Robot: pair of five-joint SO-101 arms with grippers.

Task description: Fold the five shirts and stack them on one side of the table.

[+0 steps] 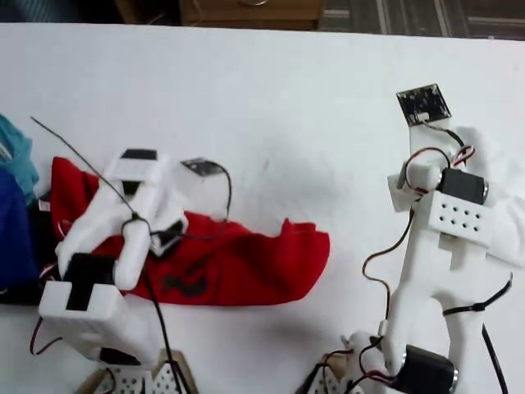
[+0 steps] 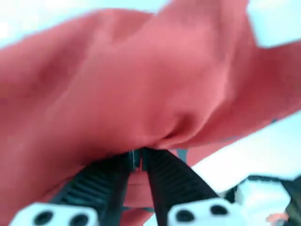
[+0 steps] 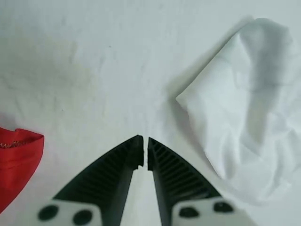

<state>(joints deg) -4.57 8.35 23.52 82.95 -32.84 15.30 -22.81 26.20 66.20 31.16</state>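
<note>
At the far left edge of the table (image 1: 271,90), a teal garment (image 1: 15,156) and a blue shirt (image 1: 12,238) are lying bunched together. Something dark is showing beside them; it could be another shirt, though too little of it is visible to be sure. Just beside this pile the red shirt (image 1: 246,263) is sprawling along the front of the table in a crumpled band, its left end touching the pile. The left arm (image 1: 107,246) is leaning over that shirt's left half. The left gripper (image 2: 140,159) is pinching a fold of the red fabric, its jaws pressed together on the cloth, which is draping over them. Well apart to the right, the right arm (image 1: 443,238) is standing over bare tabletop. The right gripper (image 3: 145,147) is hovering above the table, its jaws narrowed to a thin slit with nothing between them. Near it, the white shirt (image 3: 244,113) is lying rumpled at the table's right edge.
</note>
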